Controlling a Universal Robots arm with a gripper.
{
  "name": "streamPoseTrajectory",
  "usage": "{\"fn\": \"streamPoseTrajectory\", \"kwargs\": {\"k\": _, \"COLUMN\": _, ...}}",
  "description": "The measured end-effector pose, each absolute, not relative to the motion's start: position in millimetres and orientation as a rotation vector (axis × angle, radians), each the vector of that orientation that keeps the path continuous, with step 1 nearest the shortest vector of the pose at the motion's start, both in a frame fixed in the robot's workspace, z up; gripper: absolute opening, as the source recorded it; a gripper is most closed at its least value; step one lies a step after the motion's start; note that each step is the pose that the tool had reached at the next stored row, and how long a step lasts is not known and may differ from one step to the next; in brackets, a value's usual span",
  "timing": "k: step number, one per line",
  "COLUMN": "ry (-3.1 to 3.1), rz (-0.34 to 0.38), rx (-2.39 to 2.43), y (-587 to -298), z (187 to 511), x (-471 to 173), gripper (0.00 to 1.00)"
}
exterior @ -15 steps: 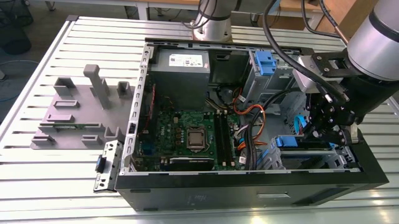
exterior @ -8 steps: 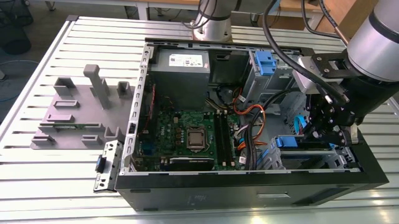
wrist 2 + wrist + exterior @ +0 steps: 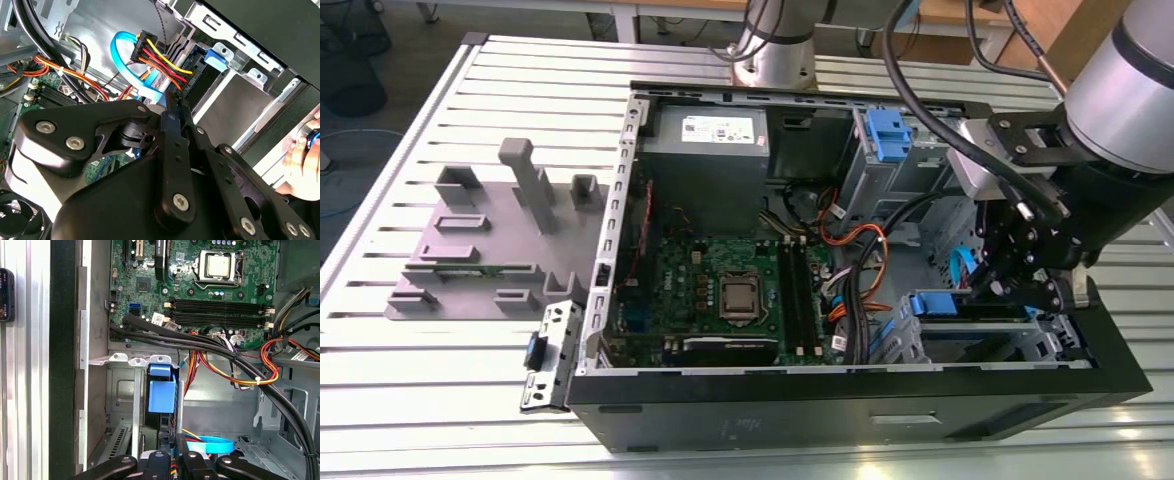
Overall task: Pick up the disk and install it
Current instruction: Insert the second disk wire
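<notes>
The disk (image 3: 947,304) sits on edge in the drive bay at the front corner of the open computer case (image 3: 854,400), on the exterior view's right. Its blue frame (image 3: 162,390) faces into the case and also shows in the second wrist view (image 3: 218,54). My gripper (image 3: 1023,283) hangs inside the case just behind the bay. In both wrist views its black fingers (image 3: 175,107) lie close together, shut, with their tips by the disk's rear edge. A black plug (image 3: 150,45) with red, yellow and black wires and a light blue flat cable (image 3: 122,45) sits beside the fingertips.
The green motherboard (image 3: 720,290) covers the case floor, with the grey power-supply box (image 3: 707,130) at the back. Thick black cables (image 3: 200,347) and orange wires cross near the bay. A grey plastic fixture (image 3: 494,230) stands on the slatted table. A person's hand (image 3: 300,155) is outside the case.
</notes>
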State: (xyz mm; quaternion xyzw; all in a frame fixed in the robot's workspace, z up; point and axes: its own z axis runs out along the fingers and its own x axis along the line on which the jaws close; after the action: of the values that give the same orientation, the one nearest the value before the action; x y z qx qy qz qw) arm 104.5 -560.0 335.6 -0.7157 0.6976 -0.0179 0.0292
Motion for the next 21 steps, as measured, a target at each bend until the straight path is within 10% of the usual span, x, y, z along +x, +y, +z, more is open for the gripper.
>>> {"fn": "streamPoseTrajectory", "kwargs": {"k": 21, "ry": 2.151, "rz": -0.053, "rx": -2.206, "y": -562.6, "z": 328.1, "x": 104.5, "gripper": 0.16}}
